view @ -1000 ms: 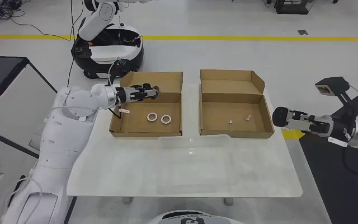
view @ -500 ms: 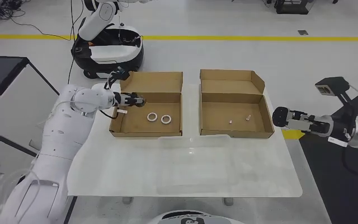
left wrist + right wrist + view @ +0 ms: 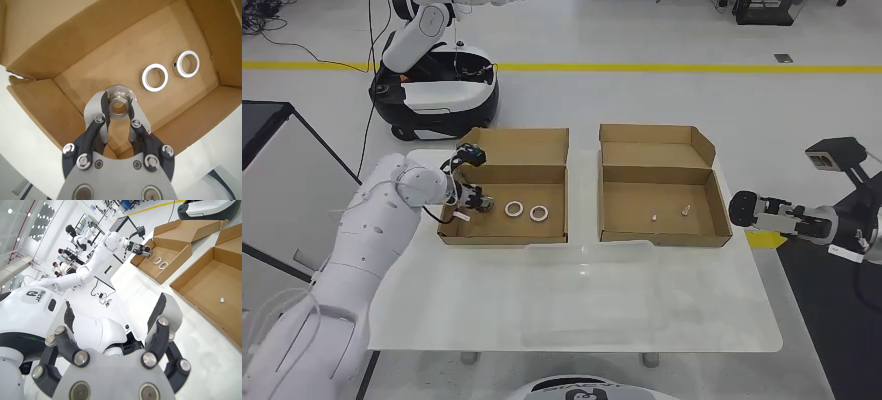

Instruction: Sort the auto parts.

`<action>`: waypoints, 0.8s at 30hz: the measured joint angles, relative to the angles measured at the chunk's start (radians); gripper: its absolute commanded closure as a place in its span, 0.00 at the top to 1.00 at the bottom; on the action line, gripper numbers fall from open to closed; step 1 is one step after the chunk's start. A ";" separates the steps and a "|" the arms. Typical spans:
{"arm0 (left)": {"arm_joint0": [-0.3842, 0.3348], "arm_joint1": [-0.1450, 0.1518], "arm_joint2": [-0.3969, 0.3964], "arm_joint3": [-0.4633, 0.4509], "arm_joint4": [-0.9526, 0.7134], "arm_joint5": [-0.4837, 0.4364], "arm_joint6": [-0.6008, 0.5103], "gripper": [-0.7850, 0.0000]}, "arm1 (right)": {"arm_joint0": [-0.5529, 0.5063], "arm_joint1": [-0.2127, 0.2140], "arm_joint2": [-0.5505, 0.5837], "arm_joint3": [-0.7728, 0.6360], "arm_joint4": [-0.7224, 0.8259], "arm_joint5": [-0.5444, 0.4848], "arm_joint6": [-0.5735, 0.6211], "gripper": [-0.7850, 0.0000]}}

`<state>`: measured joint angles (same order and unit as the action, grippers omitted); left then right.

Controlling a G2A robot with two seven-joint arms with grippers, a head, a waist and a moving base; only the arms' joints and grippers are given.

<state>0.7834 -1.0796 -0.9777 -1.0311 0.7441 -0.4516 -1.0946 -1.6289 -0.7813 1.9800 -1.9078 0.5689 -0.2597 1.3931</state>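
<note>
1. Placing step: left fingers (image 3: 104, 108) clamped on a flanged hub (image 3: 121, 91), low in the left box (image 3: 113, 62) beside two rings (image 3: 153, 77); whether it touches the floor, I cannot tell.
2. Next, I judge: release, then lift straight out, clear of the rings.
3. Right fingers (image 3: 157, 311) gape wide, empty, off the surface's (image 3: 572, 300) right edge.
4. No legible print on boxes or parts.

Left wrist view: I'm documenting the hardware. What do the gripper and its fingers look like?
The left gripper has a grey metal base plate, black curved linkages with silver bolts, and silver fingers lined with black ribbed pads. Its arm is glossy white.
</note>
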 measured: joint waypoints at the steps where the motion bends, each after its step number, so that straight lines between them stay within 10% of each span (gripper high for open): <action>1: -0.003 -0.002 0.007 0.005 0.007 -0.005 0.003 0.00 | 0.000 0.000 0.000 0.000 0.000 0.000 0.000 1.00; 17: -0.027 -0.019 0.071 0.058 0.052 -0.029 0.045 0.02 | 0.000 0.000 0.000 0.000 0.000 0.000 0.000 1.00; 22: -0.029 -0.021 0.078 0.068 0.052 -0.036 0.047 0.38 | 0.000 0.000 0.000 0.000 0.000 0.000 0.000 1.00; 24: -0.032 -0.022 0.080 0.073 0.053 -0.037 0.048 0.93 | 0.000 0.000 0.000 0.000 0.000 0.000 0.000 1.00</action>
<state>0.7519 -1.1015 -0.8976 -0.9586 0.7968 -0.4883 -1.0464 -1.6289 -0.7813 1.9800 -1.9078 0.5689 -0.2597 1.3931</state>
